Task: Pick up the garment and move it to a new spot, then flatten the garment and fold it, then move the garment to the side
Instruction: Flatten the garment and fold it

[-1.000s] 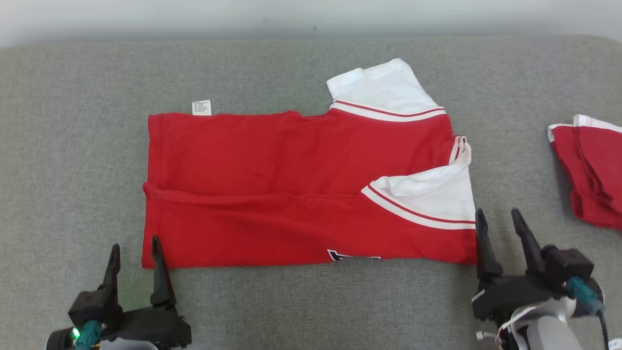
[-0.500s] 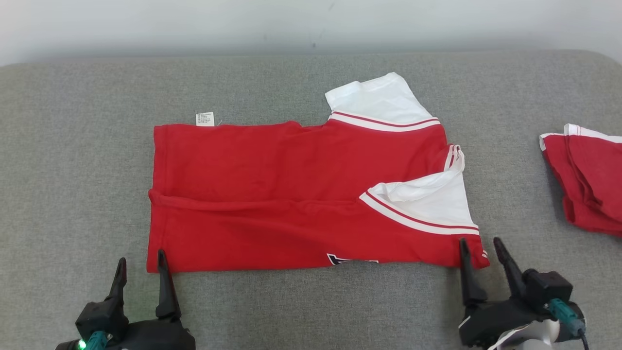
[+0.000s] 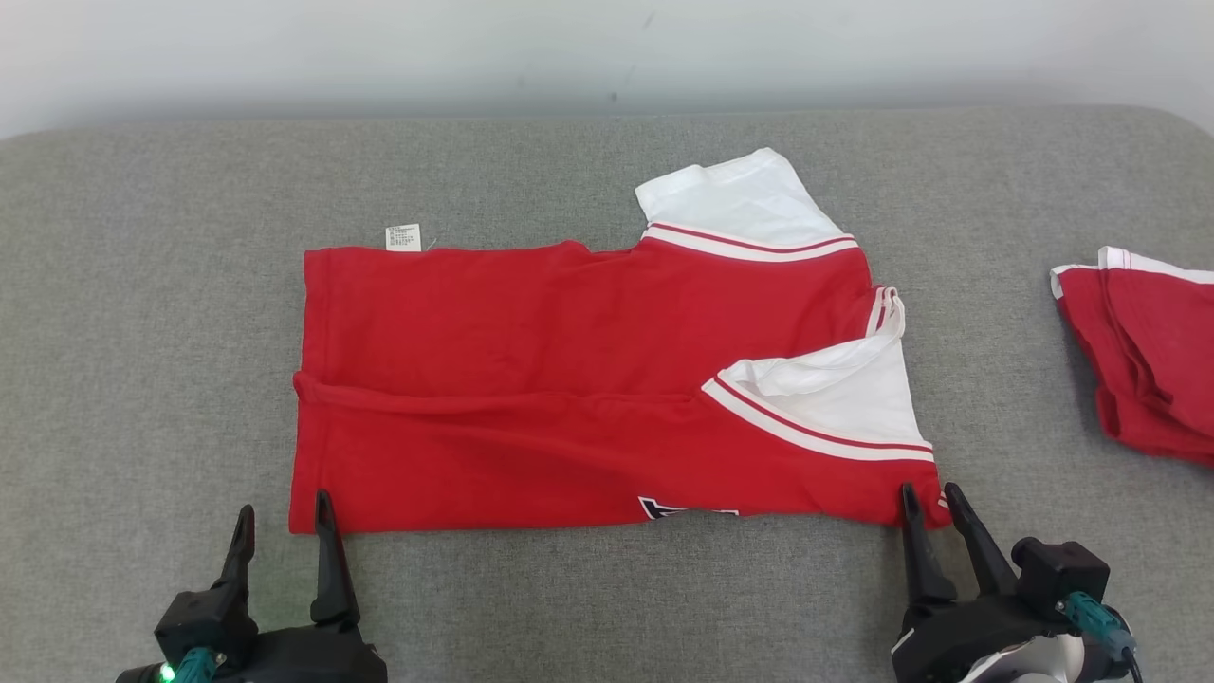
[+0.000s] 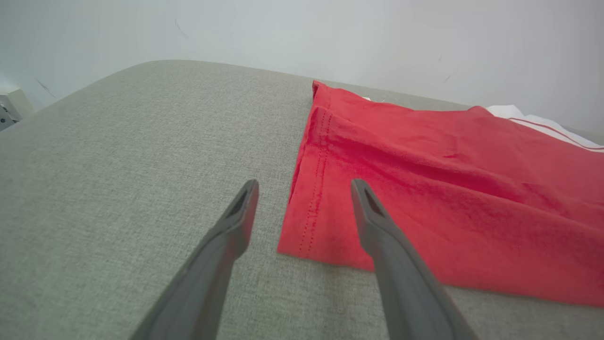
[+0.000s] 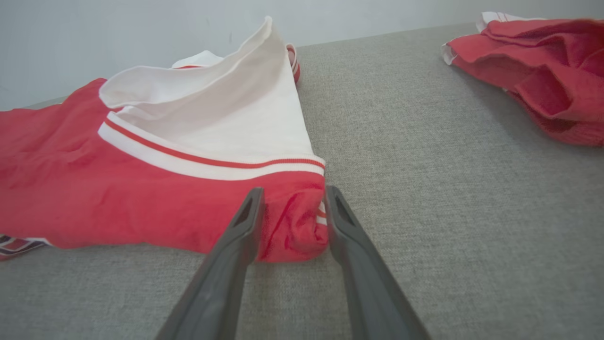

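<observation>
The garment (image 3: 569,379), a red shirt with white striped sleeves, lies folded lengthwise on the grey padded surface (image 3: 142,285). My left gripper (image 3: 285,507) stands open at its near left corner, one finger over the red hem (image 4: 306,222) and the other on bare surface; in the left wrist view the left gripper (image 4: 306,186) holds nothing. My right gripper (image 3: 929,491) is at the near right corner. In the right wrist view the right gripper (image 5: 293,193) has its fingers narrowed against both sides of the bunched red corner (image 5: 292,231) below the white sleeve (image 5: 236,118).
A second red and white garment (image 3: 1148,351) lies crumpled at the right edge, also seen as the red heap (image 5: 533,56) in the right wrist view. A pale wall (image 3: 607,47) runs behind the surface. Bare grey fabric lies left of the shirt and along the front.
The right gripper moved in onto the shirt's near right corner and its fingers narrowed around it. The left gripper stayed open at the left corner. The camera tilted slightly.
</observation>
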{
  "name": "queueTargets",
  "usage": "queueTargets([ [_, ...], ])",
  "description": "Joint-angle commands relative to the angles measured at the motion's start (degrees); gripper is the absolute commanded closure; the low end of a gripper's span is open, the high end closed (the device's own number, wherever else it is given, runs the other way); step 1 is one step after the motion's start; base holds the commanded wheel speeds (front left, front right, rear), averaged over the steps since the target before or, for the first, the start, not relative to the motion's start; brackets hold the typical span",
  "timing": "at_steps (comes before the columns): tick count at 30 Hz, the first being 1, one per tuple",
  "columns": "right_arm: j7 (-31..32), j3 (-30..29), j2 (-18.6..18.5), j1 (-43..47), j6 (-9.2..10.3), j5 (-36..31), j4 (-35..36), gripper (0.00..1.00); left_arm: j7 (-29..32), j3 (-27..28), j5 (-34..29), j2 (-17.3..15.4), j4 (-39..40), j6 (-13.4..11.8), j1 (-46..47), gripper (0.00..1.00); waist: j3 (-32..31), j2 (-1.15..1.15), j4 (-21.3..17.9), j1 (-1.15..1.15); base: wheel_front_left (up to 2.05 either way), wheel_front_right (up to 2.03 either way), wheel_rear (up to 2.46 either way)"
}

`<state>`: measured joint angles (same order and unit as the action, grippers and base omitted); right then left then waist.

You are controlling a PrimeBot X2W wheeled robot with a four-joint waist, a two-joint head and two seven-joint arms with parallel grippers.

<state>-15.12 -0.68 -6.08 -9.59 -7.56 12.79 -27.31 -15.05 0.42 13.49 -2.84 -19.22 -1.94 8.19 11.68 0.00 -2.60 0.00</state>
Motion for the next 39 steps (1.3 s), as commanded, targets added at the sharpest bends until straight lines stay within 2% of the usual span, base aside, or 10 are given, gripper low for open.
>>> queueTargets([
  [1,-0.01,0.13,-0.19,-0.53,0.15,0.28,-0.23,0.34,-0.17,0.04,0.01,-0.11,-0.05,0.18,-0.31,0.0,0.04,0.0,0.05,0.0,0.0,0.0,0.0],
  [7,-0.01,-0.32,-0.32,-0.48,0.15,0.71,-0.81,0.38,-0.17,0.05,-0.21,-0.11,-0.27,0.27,-0.33,0.0,0.01,0.0,0.22,0.0,0.0,0.0,0.0],
  [22,-0.01,0.35,-0.1,-0.21,0.15,0.24,-1.13,0.42,-0.17,0.3,3.94,-0.1,-5.65,3.08,1.32,0.0,0.35,0.0,-0.64,0.0,0.0,0.0,0.0],
  [35,-0.01,2.07,-0.13,-0.98,0.15,1.5,-2.17,0.45,-0.17,2.29,3.17,-0.11,-7.41,3.95,3.91,0.0,2.07,0.0,-1.21,0.0,0.0,0.0,0.0],
  [36,0.0,2.26,-0.18,-1.09,0.15,1.61,-2.41,0.49,-0.17,2.22,3.02,-0.09,-7.56,4.17,3.86,0.13,2.15,0.0,-1.22,0.0,0.0,0.0,0.0],
  [37,0.01,2.47,-0.25,-1.24,0.15,1.79,-2.66,0.51,-0.17,2.23,3.03,-0.1,-7.63,4.28,3.87,0.54,2.23,0.0,-1.24,0.0,0.0,0.0,0.0],
  [38,0.01,2.67,-0.32,-1.34,0.15,1.94,-2.86,0.52,-0.17,2.23,3.08,-0.11,-7.72,4.34,3.92,0.64,2.28,0.0,-1.23,0.0,0.0,0.0,0.0],
  [39,0.01,2.67,-0.32,-1.34,0.15,1.94,-2.86,0.52,-0.17,2.23,3.08,-0.11,-7.72,4.34,3.92,0.64,2.28,0.0,-1.23,0.0,0.0,0.0,0.0],
])
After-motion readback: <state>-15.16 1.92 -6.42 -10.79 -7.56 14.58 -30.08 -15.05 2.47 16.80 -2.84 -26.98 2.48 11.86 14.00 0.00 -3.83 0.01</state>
